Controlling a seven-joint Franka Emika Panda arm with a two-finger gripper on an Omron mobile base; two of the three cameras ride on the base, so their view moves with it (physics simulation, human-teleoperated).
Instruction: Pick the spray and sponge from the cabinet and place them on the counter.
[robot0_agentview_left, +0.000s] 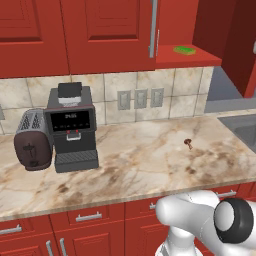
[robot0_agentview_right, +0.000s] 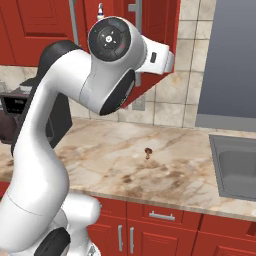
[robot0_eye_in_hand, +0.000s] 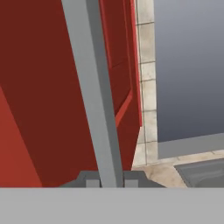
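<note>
Hand (robot0_eye_in_hand: 108, 181) clamped on silver bar handle (robot0_eye_in_hand: 94, 96) of red cabinet (robot0_eye_in_hand: 48, 87), green sponge (robot0_agentview_left: 184, 50) on shelf

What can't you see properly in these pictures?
- Spray, right base view: just its nozzle peeks over the robot's arm.
- Sponge, left base view: too small for detail.
- End effector, hand view: fingertips cut off by the bottom edge, around the cabinet's handle.
- Small brown thing on counter: too tiny to identify.
</note>
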